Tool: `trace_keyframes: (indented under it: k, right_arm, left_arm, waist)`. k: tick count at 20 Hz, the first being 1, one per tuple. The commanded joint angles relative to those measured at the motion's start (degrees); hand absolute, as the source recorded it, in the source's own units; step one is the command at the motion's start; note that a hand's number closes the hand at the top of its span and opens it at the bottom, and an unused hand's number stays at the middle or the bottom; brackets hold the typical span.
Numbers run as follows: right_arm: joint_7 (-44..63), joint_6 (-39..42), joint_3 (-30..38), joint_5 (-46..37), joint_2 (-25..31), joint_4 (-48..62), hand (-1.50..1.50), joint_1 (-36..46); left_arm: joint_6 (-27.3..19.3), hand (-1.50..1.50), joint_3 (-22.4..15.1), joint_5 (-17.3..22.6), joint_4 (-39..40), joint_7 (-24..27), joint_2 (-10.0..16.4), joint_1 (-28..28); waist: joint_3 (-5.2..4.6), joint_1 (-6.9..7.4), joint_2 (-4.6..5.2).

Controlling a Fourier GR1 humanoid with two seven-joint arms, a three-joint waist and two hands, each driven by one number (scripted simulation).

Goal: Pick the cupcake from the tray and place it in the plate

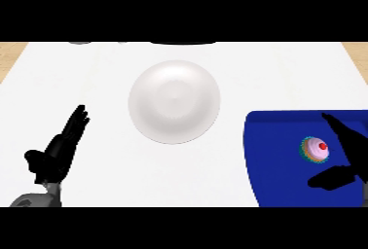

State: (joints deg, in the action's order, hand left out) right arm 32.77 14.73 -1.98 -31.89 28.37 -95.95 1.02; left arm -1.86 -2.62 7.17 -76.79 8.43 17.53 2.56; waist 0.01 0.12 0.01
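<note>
Step in hand: grasp, not closed yet. Cupcake (pixel 316 149) sits upright on the blue tray (pixel 277 146), toward the tray's 3 o'clock side, pink icing and red cherry on top.

Right hand (pixel 334 177) brackets it. The fingers (pixel 339 129) are stretched out at the cupcake's 1 o'clock and the thumb is at its 6 o'clock. Hand is released and holds nothing. Contact is hard to read from this steep angle; the thumb looks apart from the wrapper, the fingers probably just beside it.

To do it well:
- Centre the cupcake between fingers and thumb before closing. The thumb looks further off than the fingers, so a close from here may shove it toward 6 o'clock instead of pinching it.
- Close on the wrapper, below the icing. Icing is soft and the cherry gives no hold.
- Lift straight up to clear the tray's rim, then move.
- White plate (pixel 174 102) lies at 10 o'clock from the cupcake, well apart, on the white bench (pixel 101 63). Carry it upright and set it down near the plate's centre; the dished middle should stop it sliding.
- Let go only once the base is seated.

Left hand (pixel 61 146) rests at the view's 8 o'clock, fingers straight and up, out of the path. Leave it there.
</note>
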Motion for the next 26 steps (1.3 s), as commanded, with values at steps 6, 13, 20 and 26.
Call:
trace_keyframes:
  k: [6, 13, 20, 26]
  right_arm:
    - [-3.92, 1.07, 1.72, -5.36, -4.35, 4.62, -1.50, -0.18]
    - [-10.44, 0.39, -1.12, -7.73, -6.89, 9.49, 1.50, 2.31]
    - [-21.89, -2.26, 0.10, -10.47, -5.50, 18.99, 1.50, 8.37]
    - [-34.99, -11.26, 0.83, -14.63, -3.13, 27.78, 1.50, 12.85]
  left_arm:
    - [2.51, 0.00, 2.75, -2.28, -2.08, -2.40, -1.34, -0.93]
    - [3.83, 0.00, 3.96, -2.48, -2.75, -3.64, -1.28, 0.11]
    - [2.61, 0.00, 3.62, -5.27, 0.84, -1.37, -4.21, 1.77]
    - [4.17, 0.00, 5.03, -3.68, 0.25, -2.31, -3.42, 1.01]
  waist:
    - [0.00, -0.10, -0.06]
    - [0.00, -0.08, -0.06]
    - [0.00, 0.08, 0.04]
    - [0.02, 0.29, 0.08]
